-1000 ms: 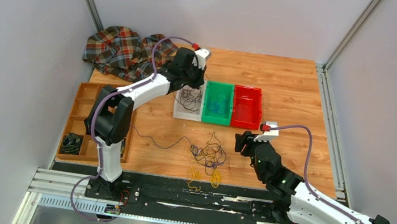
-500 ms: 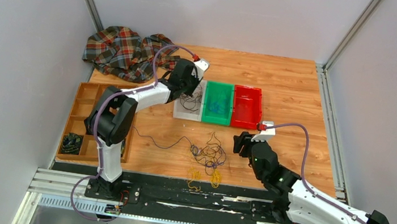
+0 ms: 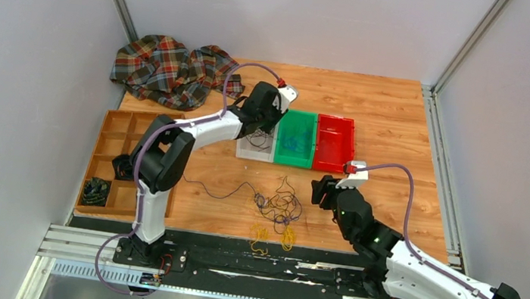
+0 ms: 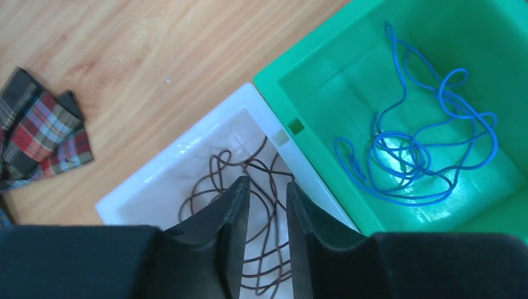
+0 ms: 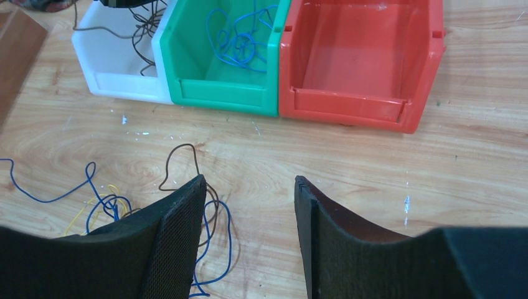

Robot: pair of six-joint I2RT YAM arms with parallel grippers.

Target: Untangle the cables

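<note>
My left gripper [image 4: 268,184] sits barely parted over the white bin's [image 4: 187,144] brown cables [image 4: 215,177]; right gripper [image 5: 249,182] spread, tangle [image 5: 112,203] at its eight o'clock.

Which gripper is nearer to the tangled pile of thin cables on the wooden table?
Right. The right gripper is just beside the tangled pile of thin cables; the left gripper is over the white plastic bin.

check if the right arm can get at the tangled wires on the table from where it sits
Probably yes. The right gripper hangs open just beside the tangled wires. Nothing stands between them, and the red bin lies farther back, out of the way.
</note>
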